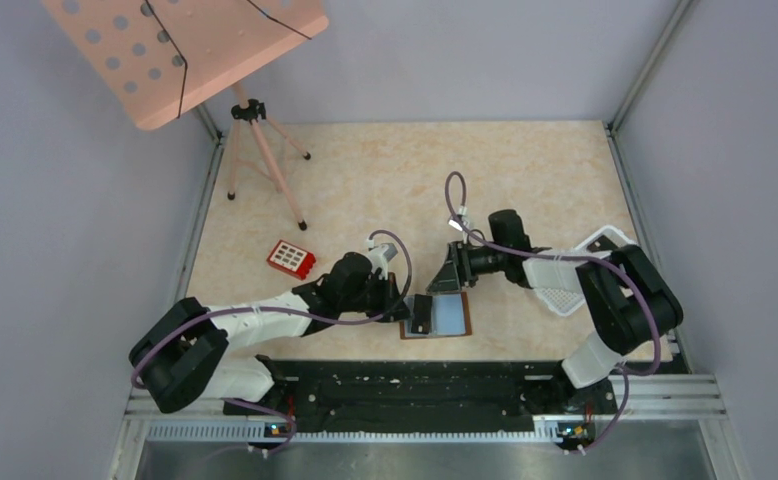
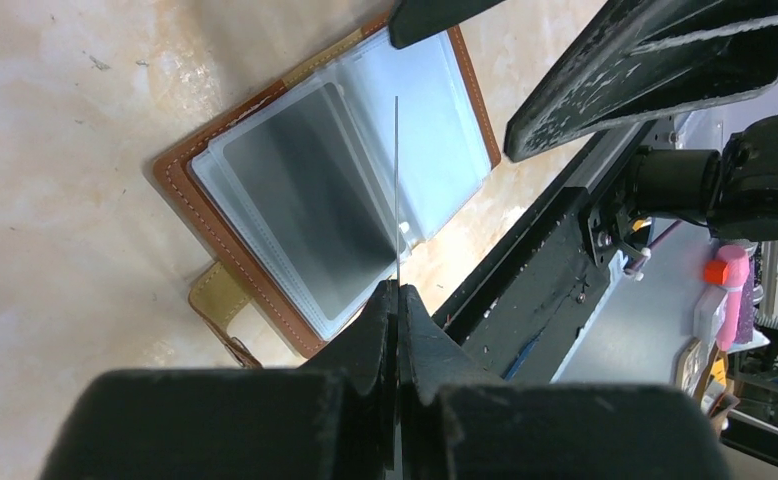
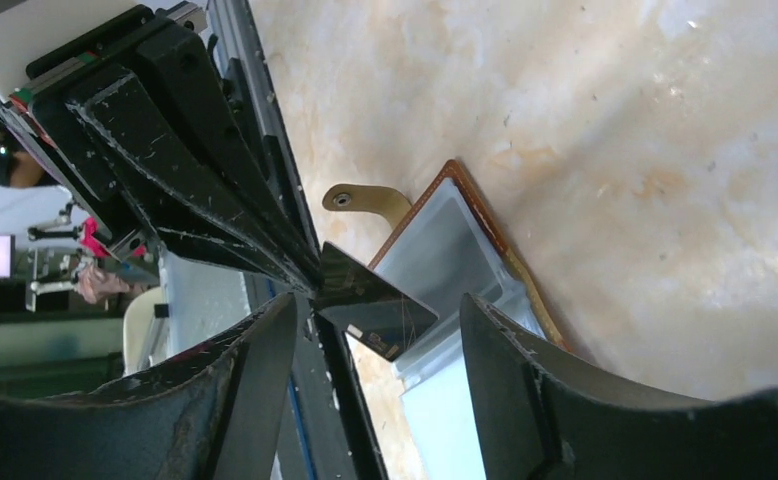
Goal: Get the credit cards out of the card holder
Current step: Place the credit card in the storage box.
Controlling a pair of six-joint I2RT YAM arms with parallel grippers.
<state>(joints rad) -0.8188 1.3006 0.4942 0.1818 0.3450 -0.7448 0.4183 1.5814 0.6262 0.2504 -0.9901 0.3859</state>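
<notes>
The card holder (image 1: 451,316) lies open on the table, brown outside with blue-grey clear sleeves inside. It also shows in the left wrist view (image 2: 305,190), tab (image 2: 220,300) at its near side, and in the right wrist view (image 3: 445,240). My left gripper (image 1: 405,298) is shut on a dark card (image 1: 422,312), held at the holder's left side. The left wrist view shows the card edge-on as a thin line (image 2: 397,190). In the right wrist view the card (image 3: 375,300) hangs over the sleeves. My right gripper (image 1: 452,272) is open and empty just above the holder's far edge.
A red keypad-like block (image 1: 292,259) lies behind the left arm. A white perforated tray (image 1: 575,285) sits partly under the right arm. A pink stand (image 1: 180,50) on a tripod (image 1: 265,165) is at the back left. The black base rail (image 1: 415,385) runs along the near edge.
</notes>
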